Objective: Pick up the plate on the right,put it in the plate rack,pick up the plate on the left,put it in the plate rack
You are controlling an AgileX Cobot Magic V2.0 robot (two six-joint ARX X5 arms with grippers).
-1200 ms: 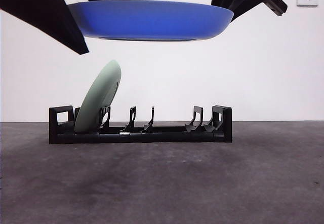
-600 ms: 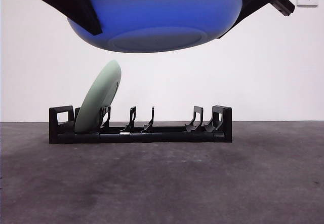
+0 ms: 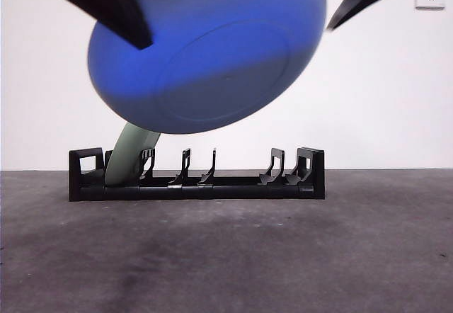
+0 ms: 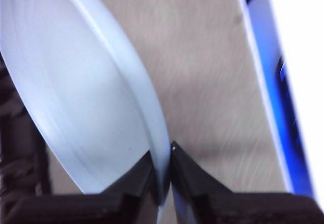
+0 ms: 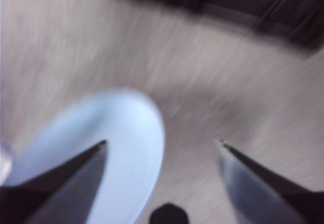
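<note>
One blue plate (image 3: 212,54), rim pinched in the left gripper (image 4: 164,171), tilts above the plate rack (image 3: 197,178).

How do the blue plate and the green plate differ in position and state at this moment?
The blue plate hangs in the air, while the green plate stands in the plate rack. The left gripper is shut on the blue plate's rim, whereas nothing holds the green plate. The blue plate tilts with its underside toward the front camera; the green plate leans at the rack's end. Both are round.
</note>
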